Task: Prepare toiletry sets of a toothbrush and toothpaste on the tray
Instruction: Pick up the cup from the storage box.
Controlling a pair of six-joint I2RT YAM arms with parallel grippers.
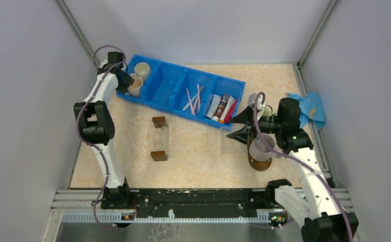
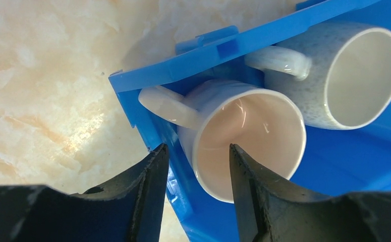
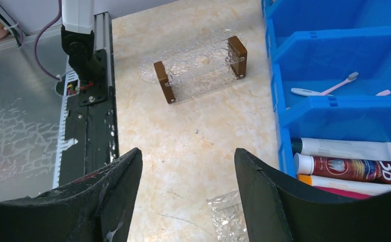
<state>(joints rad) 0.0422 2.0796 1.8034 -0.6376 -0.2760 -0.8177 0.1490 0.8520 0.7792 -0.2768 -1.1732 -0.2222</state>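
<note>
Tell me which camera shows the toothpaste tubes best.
Right wrist: the toothpaste tubes lie close, labels readable, in an end compartment of the blue bin. Top external shows the tubes small; left wrist shows none.

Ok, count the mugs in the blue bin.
2, both in the left end compartment of the blue plastic bin. The pink-lined white ceramic mug lies nearer the arms, with the left tool straddling its rim. The speckled white ceramic mug lies just behind it. None seem hidden.
</note>
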